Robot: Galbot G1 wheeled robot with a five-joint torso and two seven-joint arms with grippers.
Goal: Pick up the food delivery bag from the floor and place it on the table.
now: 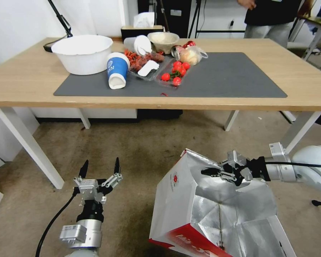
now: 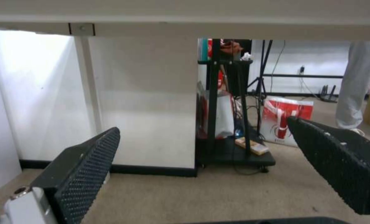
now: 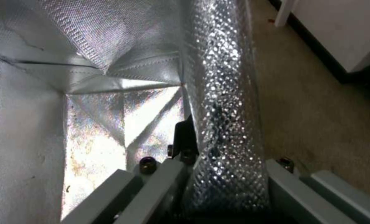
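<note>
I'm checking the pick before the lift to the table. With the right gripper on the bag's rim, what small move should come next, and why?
Probably a short, slow lift straight up. The right gripper is shut on the foil-lined wall of the food delivery bag, which stands tilted on the floor below the table. A single pinch may slip, so test it. The left gripper hangs open beside it.

Count, head view:
- food delivery bag (image 1: 217, 214): 1, on the floor (image 1: 139, 150).
- table (image 1: 303, 75): 1, bearing 1 dark grey mat (image 1: 232, 78).
- white basin (image 1: 82, 53): 1.
- beige bowl (image 1: 163, 41): 1.
- blue-and-white paper cup (image 1: 117, 70): 1, lying on its side.
- clear trays (image 1: 148, 71): 2.
- red tomatoes (image 1: 176, 71): roughly 7; exact number unclear where they overlap.
- tissue box (image 1: 141, 30): 1.
- grippers: 2, the left gripper (image 1: 100, 167) and the right gripper (image 1: 210, 171).
</note>
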